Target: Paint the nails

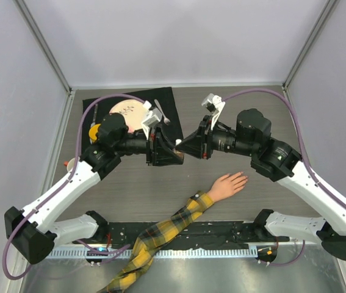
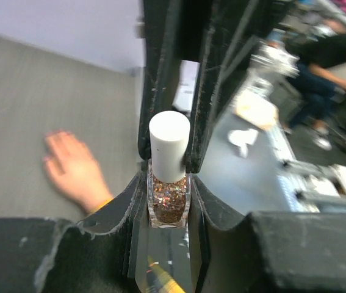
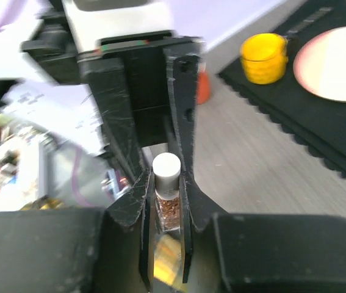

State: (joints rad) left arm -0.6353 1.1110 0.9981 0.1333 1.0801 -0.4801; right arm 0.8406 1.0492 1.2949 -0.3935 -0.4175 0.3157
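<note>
- My left gripper point(image 2: 168, 183) clamps the glitter nail polish bottle point(image 2: 168, 204) by its glass, steadying it above the counter point(image 1: 130, 189).
- My right gripper point(image 3: 166, 189), snug around the white cap point(image 2: 169, 143), meets it tip to tip, likely to twist the cap off.
- The nails point(image 1: 242, 178) lie below both, on the mannequin hand point(image 1: 226, 185) nearer my right gripper.

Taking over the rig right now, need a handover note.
Left gripper: shut on the glitter polish bottle, gripping its glass body, raised over the table.
Right gripper: shut on the white cap.
Mannequin hand: on the table, on the right gripper's side.
Done: bottle lifted, cap gripped.
Left: cap off, brush the nails; they are too small to tell any paint.
</note>
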